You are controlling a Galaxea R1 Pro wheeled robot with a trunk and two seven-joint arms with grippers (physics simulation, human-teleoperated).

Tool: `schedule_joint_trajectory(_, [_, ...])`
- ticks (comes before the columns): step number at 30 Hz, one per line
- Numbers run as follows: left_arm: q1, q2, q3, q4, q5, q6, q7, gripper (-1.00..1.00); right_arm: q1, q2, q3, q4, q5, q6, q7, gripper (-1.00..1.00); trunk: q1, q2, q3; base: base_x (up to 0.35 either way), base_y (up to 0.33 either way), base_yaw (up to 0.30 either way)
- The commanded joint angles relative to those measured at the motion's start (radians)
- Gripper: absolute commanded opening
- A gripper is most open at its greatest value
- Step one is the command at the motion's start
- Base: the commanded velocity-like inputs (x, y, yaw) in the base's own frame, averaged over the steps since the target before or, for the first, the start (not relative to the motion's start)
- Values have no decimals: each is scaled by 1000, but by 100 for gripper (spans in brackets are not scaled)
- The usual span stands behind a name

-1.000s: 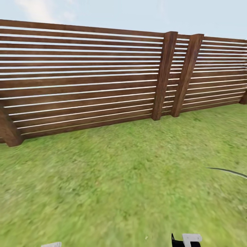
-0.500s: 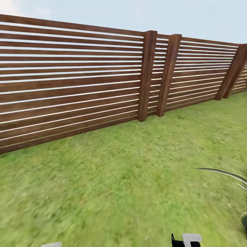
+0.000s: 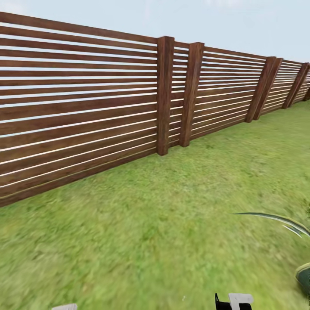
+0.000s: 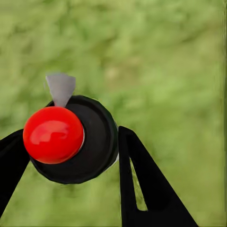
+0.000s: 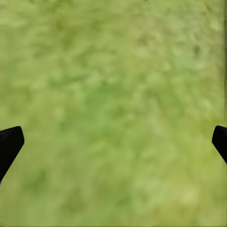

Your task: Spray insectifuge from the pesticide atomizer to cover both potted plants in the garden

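The pesticide atomizer [image 4: 90,142] shows in the left wrist view as a round black body with a red cap [image 4: 53,135] and a small grey nozzle [image 4: 60,88]. My left gripper [image 4: 71,142] is shut on it, one black finger on each side, above blurred grass. My right gripper [image 5: 113,142] is open over bare lawn with nothing between its fingers. The head view takes in the garden lawn [image 3: 150,224]. The potted plants are mostly out of view.
A brown horizontal-slat fence [image 3: 86,112] with thick posts [image 3: 164,94] runs across the back and recedes to the right. At the right edge, long curved leaf blades [image 3: 275,218] reach in, and below them sits a rounded green thing [image 3: 303,275] cut off by the frame.
The head camera has turned right: the fence slid left, more posts appeared at the far right, and the leaf blades and rounded green thing came further into view.
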Motion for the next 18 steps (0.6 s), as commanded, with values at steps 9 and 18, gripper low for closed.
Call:
schedule_joint_trajectory(9, [0, 0, 5, 1, 9, -2, -10, -100, -1, 0, -4, 1, 11, -2, -5, 100, 0, 0, -1, 343, 121, -292])
schedule_joint_trajectory(18, [0, 0, 5, 1, 9, -1, -10, -100, -1, 0, -4, 1, 11, -2, -5, 100, 0, 0, -1, 343, 121, -292])
